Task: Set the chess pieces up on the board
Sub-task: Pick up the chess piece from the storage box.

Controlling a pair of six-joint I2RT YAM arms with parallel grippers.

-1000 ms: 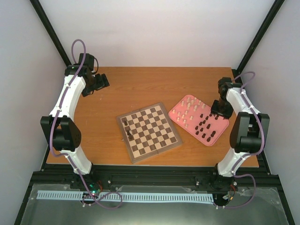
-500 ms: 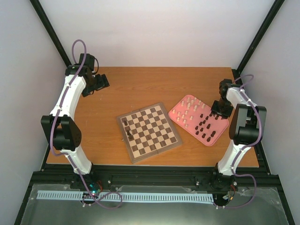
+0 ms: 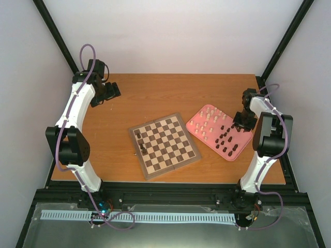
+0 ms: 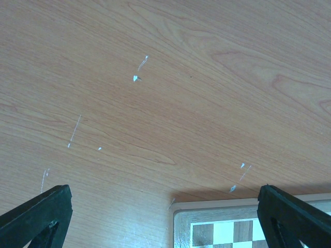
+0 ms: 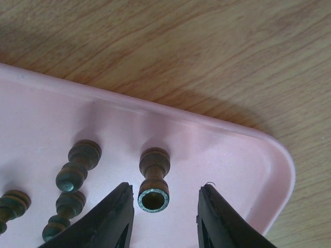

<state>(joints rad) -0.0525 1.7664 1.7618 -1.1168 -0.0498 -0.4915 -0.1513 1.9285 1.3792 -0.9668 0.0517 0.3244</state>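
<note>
While the right fingers (image 5: 111,222) hang low inside the pink tray (image 5: 46,119), they stand partly apart, astride one dark brown chess piece (image 5: 153,181), with a finger at its 9 o'clock and another at its 3 o'clock. There is a thin gap on the 9 o'clock side and a wider one at 3, so nothing is clamped. That piece turns a round green-rimmed end to the wrist camera and sits near the tray's corner wall.

Left fingers (image 4: 36,217): spread wide, holding nothing, touching nothing, over bare bench (image 4: 165,77). One corner of the board (image 4: 217,212) is just in at 6 o'clock of that view.

Counts:
- **Board:** one, mid-bench, turned a bit askew.
- **On the board:** dark pieces (image 3: 142,148) along its 9 o'clock edge. At least two, too small for a firmer count.
- **Tray:** one, just beside the board at its 3 o'clock. Cannot tell if they touch.
- **In the tray:** more dark pieces bunch toward 4 o'clock and cream pieces (image 3: 208,116) toward 11 o'clock. Both groups are too small and crowded in the top view to count.
- **Right wrist view:** four dark pieces in frame, the one between the fingers plus three at its 9 o'clock.

From above, the left fingers sit far out at 10 o'clock of the board, well apart from it.
</note>
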